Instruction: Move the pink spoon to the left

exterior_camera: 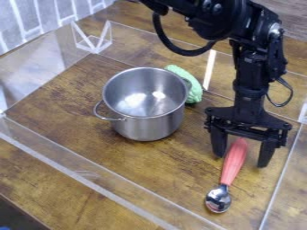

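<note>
The pink spoon (228,175) lies on the wooden table at the front right, its salmon handle running up and its shiny metal bowl (217,199) nearest the camera. My gripper (245,153) points straight down over the top of the handle. Its two black fingers (217,144) stand open, one on each side of the handle, tips down near the table. I cannot tell whether the fingers touch the spoon.
A steel pot (144,103) stands left of the gripper, with a green bumpy object (188,82) behind it. A clear plastic wall (84,166) rings the table; its right edge runs close to the spoon. A clear stand (92,38) sits at the back left.
</note>
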Controlling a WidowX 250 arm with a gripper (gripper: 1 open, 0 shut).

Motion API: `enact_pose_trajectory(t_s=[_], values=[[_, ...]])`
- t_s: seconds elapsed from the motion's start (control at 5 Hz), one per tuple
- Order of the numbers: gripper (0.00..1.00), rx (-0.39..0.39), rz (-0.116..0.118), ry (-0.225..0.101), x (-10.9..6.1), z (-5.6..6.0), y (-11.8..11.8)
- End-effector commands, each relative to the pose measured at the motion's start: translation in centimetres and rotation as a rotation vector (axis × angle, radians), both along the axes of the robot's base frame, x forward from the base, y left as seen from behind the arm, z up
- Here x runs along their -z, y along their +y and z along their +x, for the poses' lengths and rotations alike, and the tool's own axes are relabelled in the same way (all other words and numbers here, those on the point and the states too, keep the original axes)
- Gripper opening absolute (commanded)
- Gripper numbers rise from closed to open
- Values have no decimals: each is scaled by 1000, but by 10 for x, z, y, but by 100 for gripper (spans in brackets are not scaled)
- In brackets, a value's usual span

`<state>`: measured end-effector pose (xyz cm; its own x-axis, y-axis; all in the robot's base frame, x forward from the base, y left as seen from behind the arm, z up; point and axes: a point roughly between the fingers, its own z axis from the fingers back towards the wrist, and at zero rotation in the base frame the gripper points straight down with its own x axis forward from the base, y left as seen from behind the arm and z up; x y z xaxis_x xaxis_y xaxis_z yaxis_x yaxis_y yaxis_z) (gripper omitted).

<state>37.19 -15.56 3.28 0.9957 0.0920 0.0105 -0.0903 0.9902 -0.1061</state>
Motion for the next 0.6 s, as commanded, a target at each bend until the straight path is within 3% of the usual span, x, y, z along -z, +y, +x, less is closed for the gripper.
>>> enact_pose_trajectory(t_s=[0.0, 0.4], values=[[100, -95, -20, -70, -30, 14, 9], [100, -48, -32, -69, -19, 26, 6]])
